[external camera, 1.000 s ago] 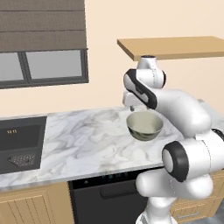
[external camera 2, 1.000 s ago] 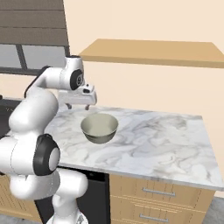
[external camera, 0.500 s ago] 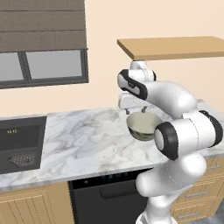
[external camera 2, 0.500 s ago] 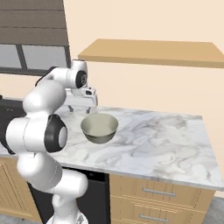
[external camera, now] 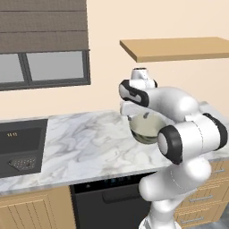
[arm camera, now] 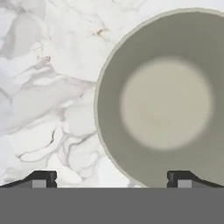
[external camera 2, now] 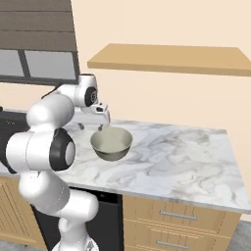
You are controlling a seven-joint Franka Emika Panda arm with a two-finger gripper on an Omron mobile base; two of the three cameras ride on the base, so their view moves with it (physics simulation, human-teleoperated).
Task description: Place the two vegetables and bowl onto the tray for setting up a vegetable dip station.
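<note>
The bowl (external camera: 145, 128) (external camera 2: 112, 143), greyish-green outside and pale inside, stands upright on the marble counter (external camera: 85, 143). My gripper (external camera: 128, 112) (external camera 2: 96, 121) hangs open just above the bowl's back-left rim, pointing down. In the hand view the bowl (arm camera: 166, 100) lies to the right; one fingertip (arm camera: 181, 179) is over its rim and the other (arm camera: 43, 179) over bare marble, with my gripper (arm camera: 113, 180) holding nothing. The two vegetables and the tray are out of view.
A dark sink (external camera: 20, 150) is set into the counter at the far left. A wooden shelf (external camera: 179, 48) (external camera 2: 166, 58) hangs on the wall above the bowl. Bare marble (external camera 2: 186, 157) stretches right of the bowl to the counter's end.
The hand has shifted left and down over the bowl's back-left rim while the elbow swung round. The jaws stayed open. The bowl has not moved.
</note>
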